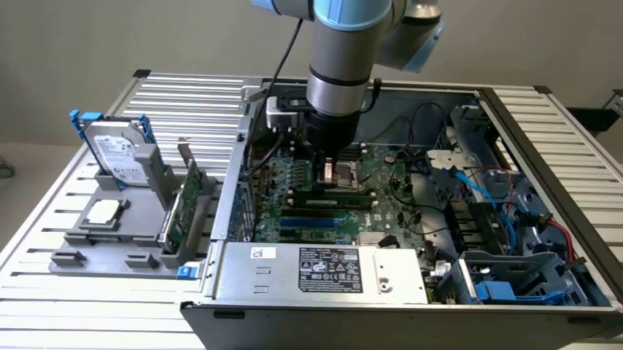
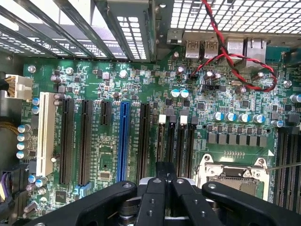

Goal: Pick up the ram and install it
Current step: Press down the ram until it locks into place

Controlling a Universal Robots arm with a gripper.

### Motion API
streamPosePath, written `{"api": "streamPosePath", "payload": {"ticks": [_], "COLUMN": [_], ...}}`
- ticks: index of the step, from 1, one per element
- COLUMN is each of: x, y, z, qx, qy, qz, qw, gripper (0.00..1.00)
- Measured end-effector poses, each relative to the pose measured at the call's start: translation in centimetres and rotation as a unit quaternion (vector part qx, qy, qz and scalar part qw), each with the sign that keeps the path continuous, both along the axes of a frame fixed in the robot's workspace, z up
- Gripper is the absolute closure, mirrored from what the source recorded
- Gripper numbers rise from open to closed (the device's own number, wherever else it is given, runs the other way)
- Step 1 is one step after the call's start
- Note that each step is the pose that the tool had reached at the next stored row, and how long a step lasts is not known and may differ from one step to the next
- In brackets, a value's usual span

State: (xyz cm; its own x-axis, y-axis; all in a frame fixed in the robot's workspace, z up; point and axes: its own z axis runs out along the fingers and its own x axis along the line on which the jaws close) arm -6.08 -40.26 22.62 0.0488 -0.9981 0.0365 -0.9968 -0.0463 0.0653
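The counter carried an open case with the motherboard exposed. The arm reached down into the case, its tool closed together over the memory slots beside the CPU socket. The ram lay seated in a slot just below the tool.

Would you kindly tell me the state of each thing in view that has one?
gripper: shut, low over the memory slots.
computer case: open, motherboard exposed.
hard drive: upright in its holder.
expansion card: standing on edge.
processor chip: lying flat.
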Motion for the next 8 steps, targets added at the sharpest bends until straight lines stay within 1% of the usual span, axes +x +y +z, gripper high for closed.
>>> {"api": "streamPosePath", "payload": {"ticks": [4, 5, 6, 8], "x": [0.0, 0.0, 0.0, 0.2], "y": [0.00, 0.01, 0.04, 0.01], "z": [-0.19, -0.10, 0.18, 1.07], "qx": [0.0001, 0.0005, 0.0016, 0.0003], "qy": [-0.0002, -0.0003, -0.0005, 0.0025], "qz": [0.000, 0.000, 0.000, 0.000], "qw": [1.0000, 1.0000, 1.0000, 1.0000], "gripper": [0.89, 0.89, 0.89, 0.89]}}
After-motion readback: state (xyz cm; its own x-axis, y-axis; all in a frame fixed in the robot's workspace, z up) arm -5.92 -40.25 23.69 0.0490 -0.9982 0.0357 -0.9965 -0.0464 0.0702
